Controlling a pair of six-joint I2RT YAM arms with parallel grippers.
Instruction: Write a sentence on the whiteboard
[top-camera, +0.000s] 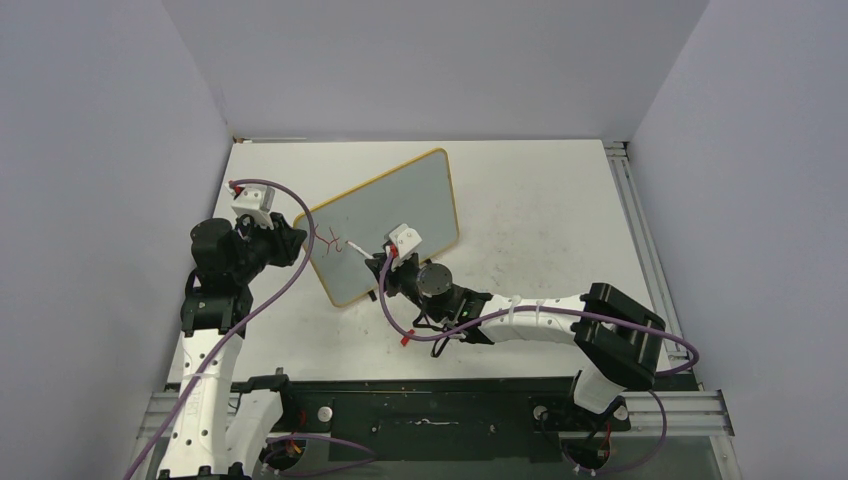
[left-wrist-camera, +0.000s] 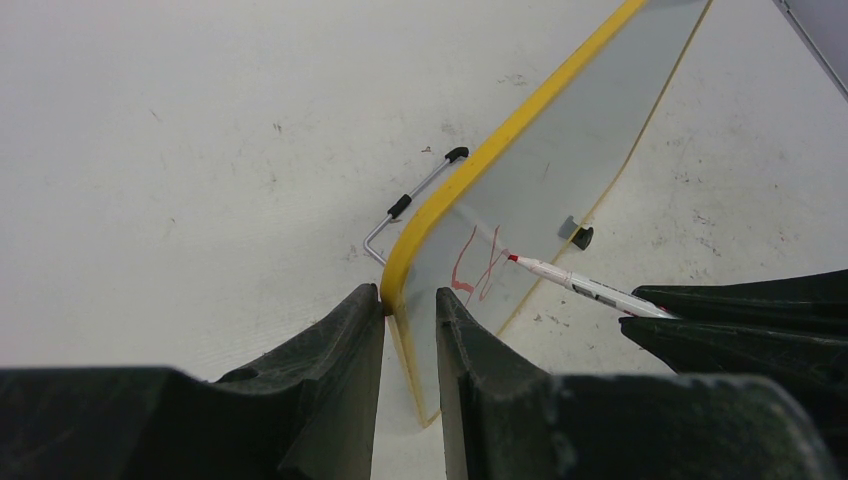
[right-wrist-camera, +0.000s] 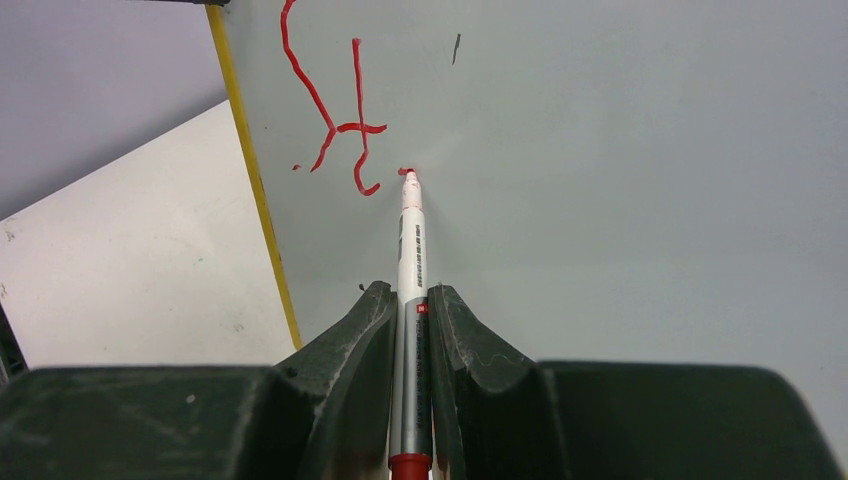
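The whiteboard, pale grey with a yellow-orange frame, stands tilted on the table. My left gripper is shut on its left edge, one finger on each face, seen from above as the left gripper. My right gripper is shut on a white marker with a red tip; that tip touches the whiteboard. The sentence is only two red letters, roughly "St", left of the tip. In the left wrist view the marker points at the red strokes on the whiteboard.
A wire stand with black feet props the board from behind. The white table is bounded by grey walls, and a metal rail runs along its right side. The right arm stretches low across the near table.
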